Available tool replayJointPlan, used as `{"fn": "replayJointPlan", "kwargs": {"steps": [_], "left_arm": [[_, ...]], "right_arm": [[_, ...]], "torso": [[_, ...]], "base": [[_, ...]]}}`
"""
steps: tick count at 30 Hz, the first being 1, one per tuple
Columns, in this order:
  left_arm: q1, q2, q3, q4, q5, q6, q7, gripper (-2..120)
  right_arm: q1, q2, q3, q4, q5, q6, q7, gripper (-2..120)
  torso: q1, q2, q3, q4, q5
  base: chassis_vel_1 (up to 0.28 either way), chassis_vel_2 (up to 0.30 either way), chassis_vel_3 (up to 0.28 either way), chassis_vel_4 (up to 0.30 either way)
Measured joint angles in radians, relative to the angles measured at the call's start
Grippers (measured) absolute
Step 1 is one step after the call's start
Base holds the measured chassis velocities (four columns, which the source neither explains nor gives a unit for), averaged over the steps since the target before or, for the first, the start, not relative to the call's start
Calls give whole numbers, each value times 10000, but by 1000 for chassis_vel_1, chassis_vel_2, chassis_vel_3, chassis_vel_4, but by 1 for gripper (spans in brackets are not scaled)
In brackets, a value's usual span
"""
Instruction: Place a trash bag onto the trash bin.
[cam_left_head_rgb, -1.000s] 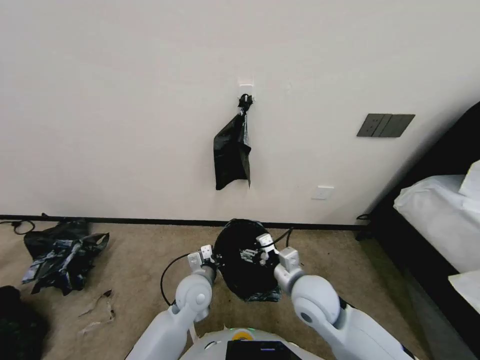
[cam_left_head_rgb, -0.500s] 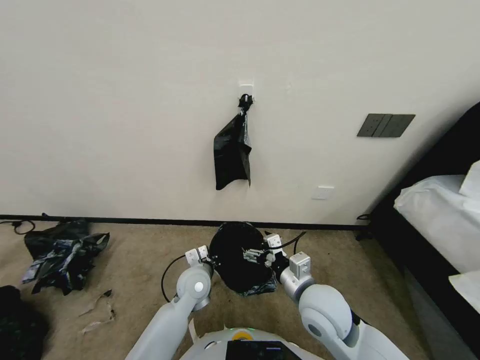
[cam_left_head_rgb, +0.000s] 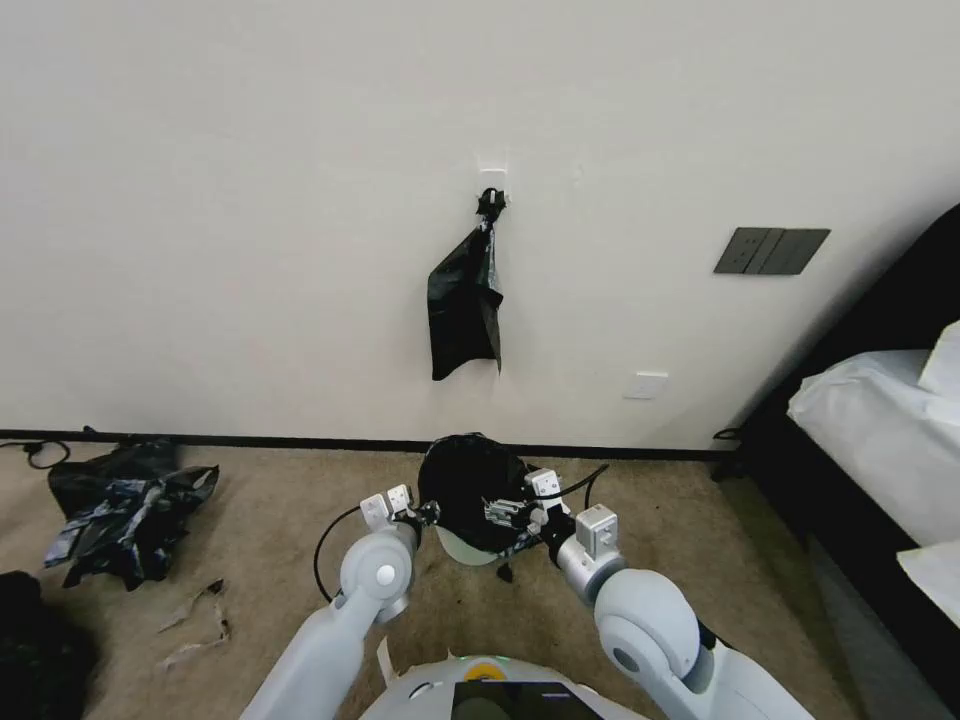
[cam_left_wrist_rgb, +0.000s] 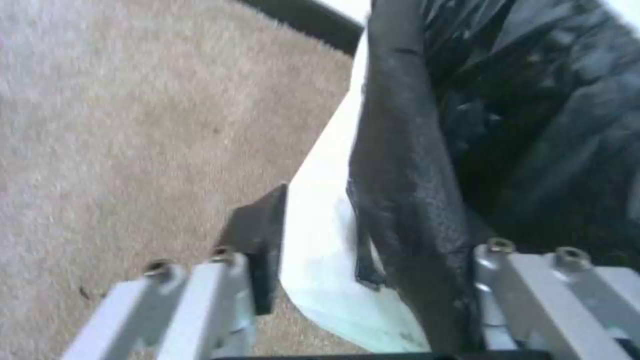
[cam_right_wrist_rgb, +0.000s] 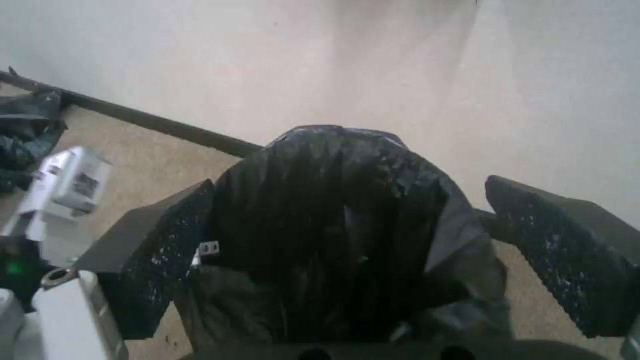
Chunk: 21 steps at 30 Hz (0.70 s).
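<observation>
The left gripper (cam_left_wrist_rgb: 360, 280) stands wide, its jaws straddling the near wall of the trash bin (cam_left_wrist_rgb: 320, 210): one pad lies outside on the carpet side, the other inside against the folded hem of the trash bag (cam_left_wrist_rgb: 407, 165), gripping nothing. From the head camera this left gripper (cam_left_head_rgb: 425, 512) sits at the bin's left edge. The right gripper (cam_right_wrist_rgb: 347, 250) is likewise spread, pads well apart with the black bag (cam_right_wrist_rgb: 333, 210) bulging between them, and in the head view the right gripper (cam_left_head_rgb: 505, 515) sits over the bag's (cam_left_head_rgb: 470, 480) right side; whether its pads press the plastic cannot be told. The bag lines the mouth of the bin (cam_left_head_rgb: 465, 548), which stands on the carpet (cam_left_head_rgb: 270, 520) just ahead of both grippers, close to the wall (cam_left_head_rgb: 250, 250). Bare carpet lies open to the outside of each gripper; a black plastic pile (cam_left_head_rgb: 125, 505) sits well off to the left, and another black bag (cam_left_head_rgb: 463, 315) hangs on the wall beyond. Compared with half a second ago, the bag's skirt has drawn up, baring the bin's cream lower wall, and the left gripper has shifted slightly outward.
</observation>
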Motion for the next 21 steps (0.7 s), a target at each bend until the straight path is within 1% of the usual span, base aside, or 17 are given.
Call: {"fn": "replayJointPlan", "kwargs": {"steps": [3, 4, 7, 8, 9, 10, 11, 12, 13, 14, 16, 17, 19, 20, 21], "left_arm": [[207, 169, -20, -410, 444, 28, 289, 62], [207, 169, -20, -410, 444, 28, 289, 62], [400, 304, -109, -656, 720, 30, 429, 75], [481, 354, -163, -680, 771, 30, 479, 81], [481, 354, -163, -680, 771, 30, 479, 81], [540, 380, -208, -663, 794, 30, 578, 86], [565, 384, -235, -624, 803, 23, 676, 88], [607, 383, -283, -485, 816, -14, 937, 95], [614, 362, -300, -305, 821, -70, 1229, 98], [614, 362, -300, -305, 821, -70, 1229, 98], [614, 326, -302, -11, 886, -269, 1774, 99], [614, 326, -302, -11, 886, -269, 1774, 99], [686, 359, -289, 379, 1111, -934, 3200, 100], [718, 400, -281, 499, 1251, -1146, 3699, 100], [780, 491, -254, 748, 1589, -1540, 4546, 100]], "right_arm": [[-115, 46, 38, -48, -74, 237, -61, 100], [-115, 46, 38, -48, -74, 237, -61, 100], [-292, 138, 67, -99, -245, 447, -188, 100], [-355, 169, 84, -115, -300, 500, -204, 100], [-355, 169, 84, -115, -300, 500, -204, 100], [-405, 182, 102, -120, -343, 527, -213, 100], [-441, 188, 116, -120, -367, 543, -220, 100], [-533, 199, 142, -120, -429, 574, -240, 100], [-639, 219, 162, -117, -511, 602, -266, 100], [-639, 219, 162, -117, -511, 602, -266, 100], [-800, 254, 173, -102, -647, 648, -314, 100], [-800, 254, 173, -102, -647, 648, -314, 100], [-1041, 325, 210, -85, -842, 715, -382, 100], [-1101, 342, 225, -85, -879, 732, -398, 100], [-1204, 370, 263, -79, -945, 767, -424, 100]], "torso": [[0, 0, 0, 1, 0], [0, 0, 0, 1, 0], [0, 0, 0, 0, 0], [0, 0, 0, 0, 1], [0, 0, 0, 0, 1], [0, 0, 0, 1, 0], [0, 0, 0, 1, 0], [0, 0, 0, 1, 1], [0, 0, 0, 1, -1], [0, 0, 0, 1, -1], [0, 0, 0, -1, 0], [0, 0, 0, -1, 0], [0, 0, 0, -2, -1], [-1, 0, 0, -2, 0], [0, 0, 0, -1, 0]], "base": [[0, 0, 0, 0], [0, 0, 0, 0], [0, 0, 0, 0], [0, 0, 0, 0], [0, 0, 0, 0], [0, 0, 0, 0], [0, 0, 0, 0], [0, 0, 0, 0], [0, 0, 0, 0], [0, 0, 0, 0], [0, 0, 0, 0], [0, 0, 0, 0], [0, 0, 0, 0], [0, 0, 0, 0], [0, 0, 0, 0]]}}
